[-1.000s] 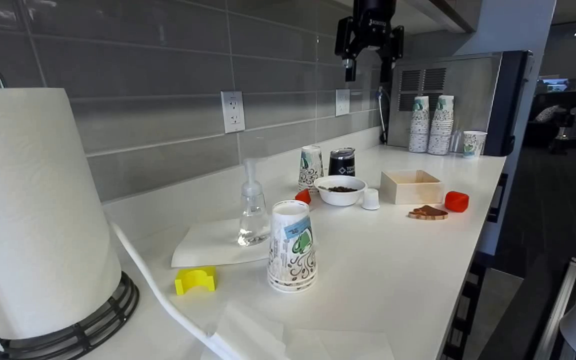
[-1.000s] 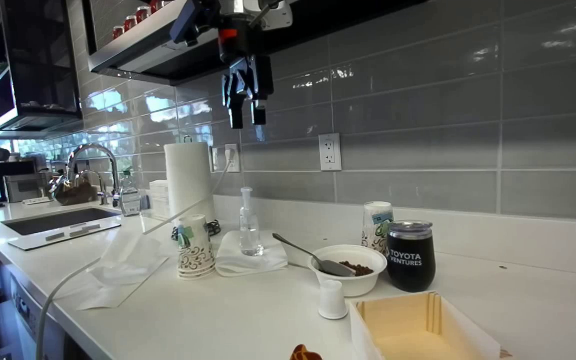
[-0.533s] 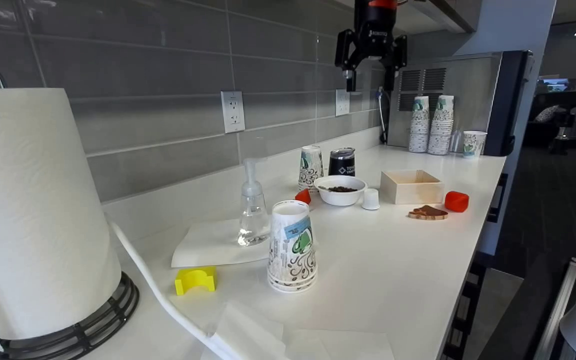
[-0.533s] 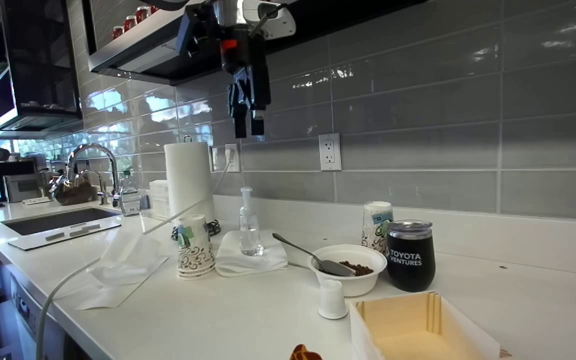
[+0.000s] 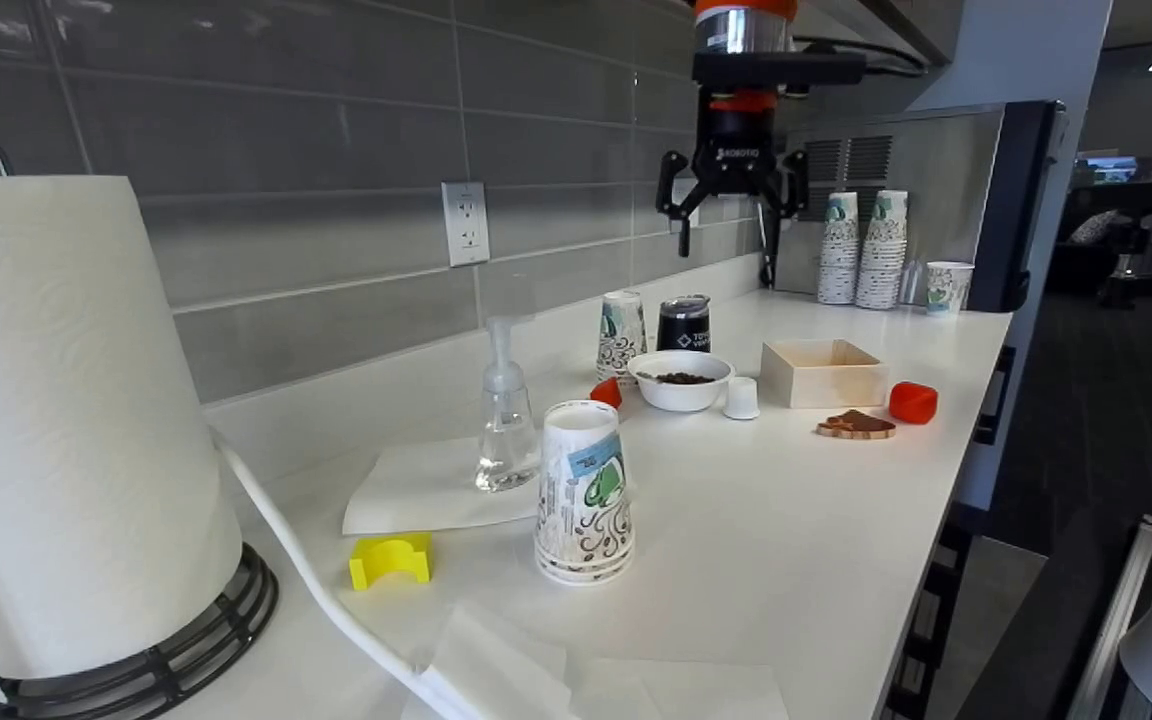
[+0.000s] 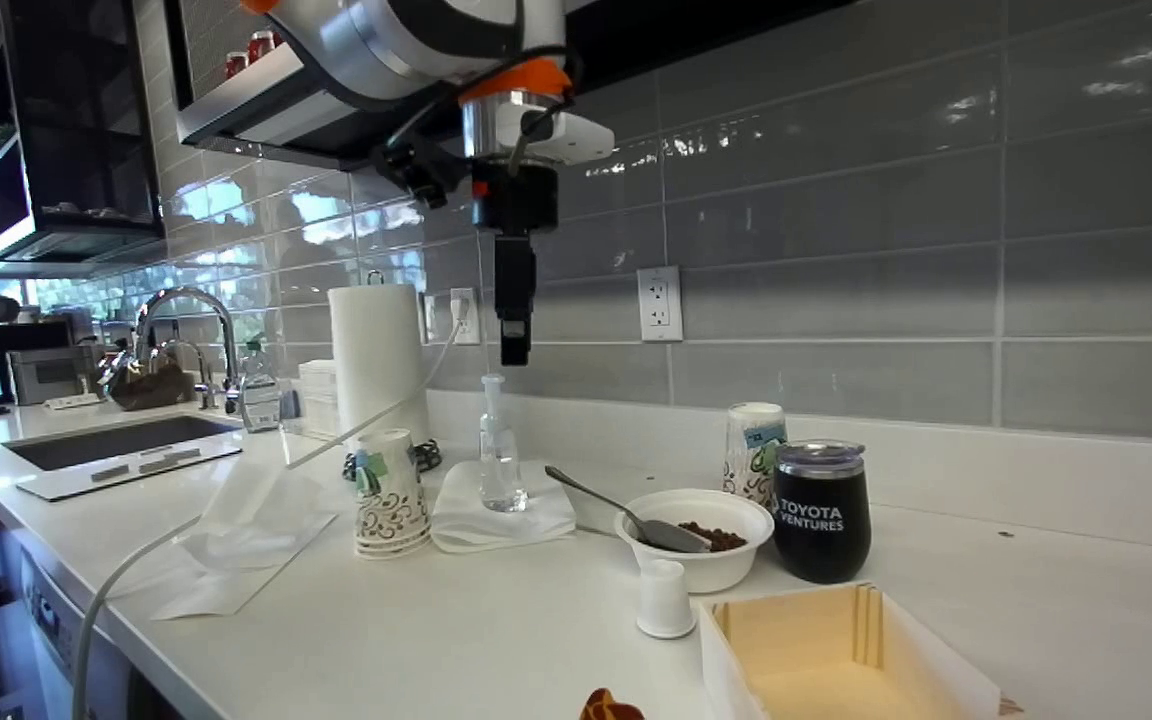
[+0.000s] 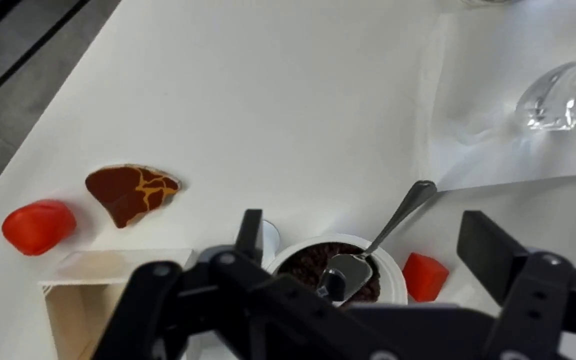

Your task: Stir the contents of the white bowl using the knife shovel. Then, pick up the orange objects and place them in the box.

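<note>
The white bowl [image 5: 678, 396] with dark bits inside stands on the counter; it shows in the exterior view [image 6: 704, 575] and the wrist view [image 7: 394, 282]. The knife shovel [image 7: 393, 223] rests with its blade in the bowl and its handle over the rim; an exterior view shows it too [image 6: 591, 493]. One orange object [image 7: 424, 276] lies beside the bowl, another [image 7: 39, 226] by the box near the counter edge. The open tan box [image 5: 824, 387] is partly covered by my gripper in the wrist view. My gripper [image 5: 726, 252] is open and empty, well above the counter.
A small white cup [image 6: 666, 602] stands upside down between bowl and box. A black tumbler [image 6: 822, 525] and patterned paper cups [image 6: 754, 458] are behind the bowl. A flat brown piece [image 7: 130, 194] lies before the box. A clear soap bottle [image 5: 506, 432] stands on a white napkin.
My gripper has moved down from near the shelf toward the counter, staying open. The bowl, knife shovel, orange objects and box have not moved.
</note>
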`<control>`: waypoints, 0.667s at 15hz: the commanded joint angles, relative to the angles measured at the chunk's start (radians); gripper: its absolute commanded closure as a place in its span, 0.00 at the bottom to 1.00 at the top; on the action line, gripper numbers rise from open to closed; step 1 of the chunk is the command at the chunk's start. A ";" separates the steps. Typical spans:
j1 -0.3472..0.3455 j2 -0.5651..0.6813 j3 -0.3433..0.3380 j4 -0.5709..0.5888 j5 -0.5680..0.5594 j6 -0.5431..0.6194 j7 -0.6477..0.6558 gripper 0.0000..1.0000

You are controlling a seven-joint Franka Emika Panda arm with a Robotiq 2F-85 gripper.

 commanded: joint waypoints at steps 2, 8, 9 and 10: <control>-0.002 0.152 0.004 0.005 0.071 0.195 0.188 0.00; 0.025 0.354 -0.016 0.033 0.073 0.392 0.363 0.00; 0.032 0.378 -0.021 0.037 0.078 0.408 0.374 0.00; 0.039 0.397 -0.026 0.043 0.086 0.413 0.378 0.00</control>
